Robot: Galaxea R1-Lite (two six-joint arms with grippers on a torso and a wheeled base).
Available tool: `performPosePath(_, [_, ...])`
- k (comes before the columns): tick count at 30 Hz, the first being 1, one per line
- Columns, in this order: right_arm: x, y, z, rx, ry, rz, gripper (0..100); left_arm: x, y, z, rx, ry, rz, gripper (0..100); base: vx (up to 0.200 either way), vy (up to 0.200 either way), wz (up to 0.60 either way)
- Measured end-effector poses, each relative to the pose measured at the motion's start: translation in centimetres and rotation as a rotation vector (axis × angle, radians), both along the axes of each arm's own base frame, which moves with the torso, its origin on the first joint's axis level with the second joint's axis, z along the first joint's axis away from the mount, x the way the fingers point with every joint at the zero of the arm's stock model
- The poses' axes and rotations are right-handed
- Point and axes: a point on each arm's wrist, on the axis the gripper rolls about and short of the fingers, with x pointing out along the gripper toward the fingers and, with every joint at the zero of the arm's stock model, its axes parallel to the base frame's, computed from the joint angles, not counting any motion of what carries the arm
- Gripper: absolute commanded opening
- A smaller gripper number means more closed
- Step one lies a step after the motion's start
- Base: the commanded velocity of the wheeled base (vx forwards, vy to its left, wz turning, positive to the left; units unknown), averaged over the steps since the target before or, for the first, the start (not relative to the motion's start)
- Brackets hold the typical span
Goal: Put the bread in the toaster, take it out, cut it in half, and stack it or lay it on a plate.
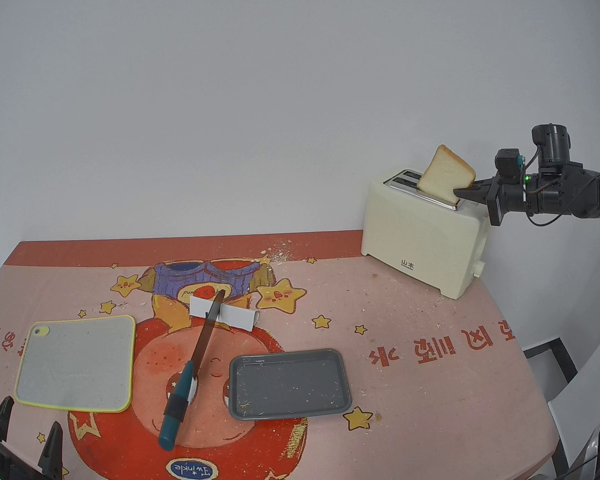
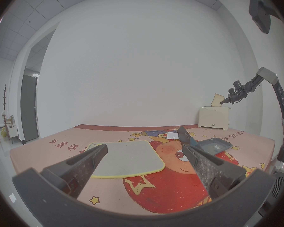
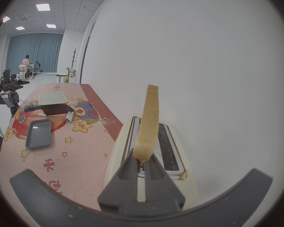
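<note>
My right gripper (image 1: pixel 465 192) pinches the bread slice (image 1: pixel 445 170) by one edge, tilted over the toaster (image 1: pixel 420 238). It looks light, soft and crumbly, so I'd squeeze gently. My left gripper (image 2: pixel 145 150) sits spread.
</note>
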Motion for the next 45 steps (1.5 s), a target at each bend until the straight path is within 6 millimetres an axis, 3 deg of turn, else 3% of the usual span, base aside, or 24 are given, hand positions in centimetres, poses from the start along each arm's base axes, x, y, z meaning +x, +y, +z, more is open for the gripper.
performPosePath(23, [0.6, 1.2, -0.2, -0.012, 0.0, -0.002, 0, 0.0, 0.0, 0.0, 0.0, 0.0, 0.0, 100, 0.0, 0.0, 0.0])
performPosePath(24, [0.6, 1.3, -0.3, -0.012, 0.001, -0.001, 100, 0.0, 0.0, 0.0, 0.0, 0.0, 0.0, 100, 0.0, 0.0, 0.0])
performPosePath(37, [0.7, 1.1, -0.1, 0.031, 0.029, -0.049, 100, 0.0, 0.0, 0.0, 0.0, 0.0, 0.001, 100, 0.0, 0.0, 0.0])
performPosePath(45, [-1.3, 0.4, 2.9, 0.136, 0.046, -0.108, 100, 0.0, 0.0, 0.0, -0.001, 0.0, 0.001, 100, 0.0, 0.0, 0.0])
